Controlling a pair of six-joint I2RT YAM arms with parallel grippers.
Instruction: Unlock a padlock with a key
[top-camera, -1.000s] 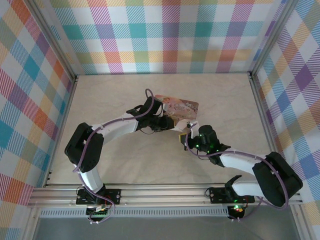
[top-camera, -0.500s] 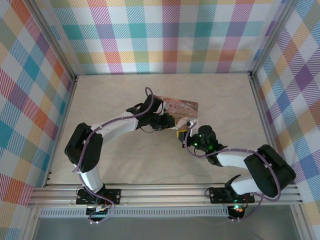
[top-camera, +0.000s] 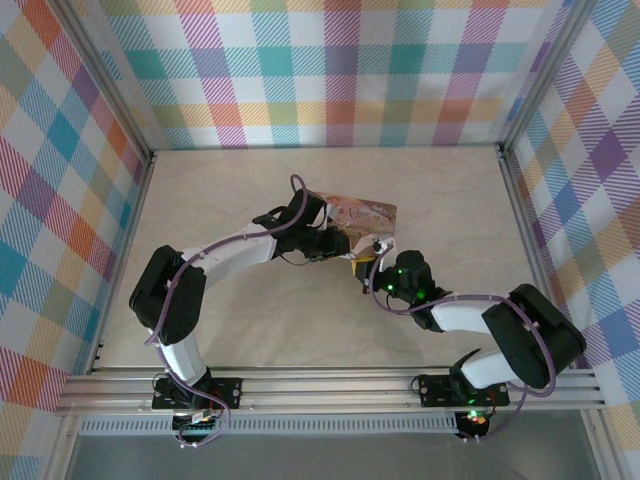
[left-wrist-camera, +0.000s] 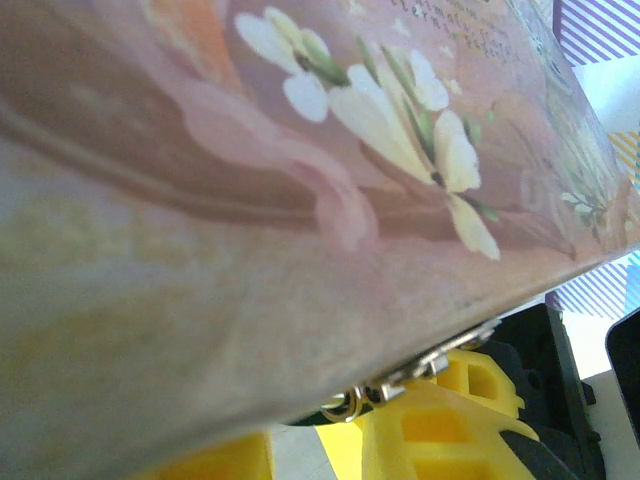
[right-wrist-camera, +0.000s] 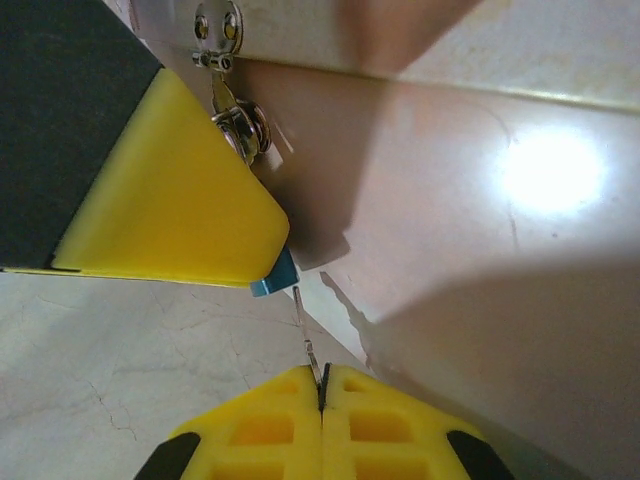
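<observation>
Tabletop (top-camera: 230, 190) pale, walls (top-camera: 330, 70) plaid; right gripper (right-wrist-camera: 322, 385) pinches what seems the key (right-wrist-camera: 305, 335), left gripper (top-camera: 350, 255) unclear.

white arms (top-camera: 235, 250) with black joints (top-camera: 165, 297), purple cables (top-camera: 294, 183) looped alongside, and yellow gripper fingers (right-wrist-camera: 260, 440).

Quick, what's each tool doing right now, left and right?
Left tool: closed, apparently gripping the padlock, though its blue tip is all that shows.
Right tool: closed, pinching the key.

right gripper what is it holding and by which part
The right gripper pinches a thin metal key by its near end, between shut fingertips. The free end points toward the blue padlock.
</observation>
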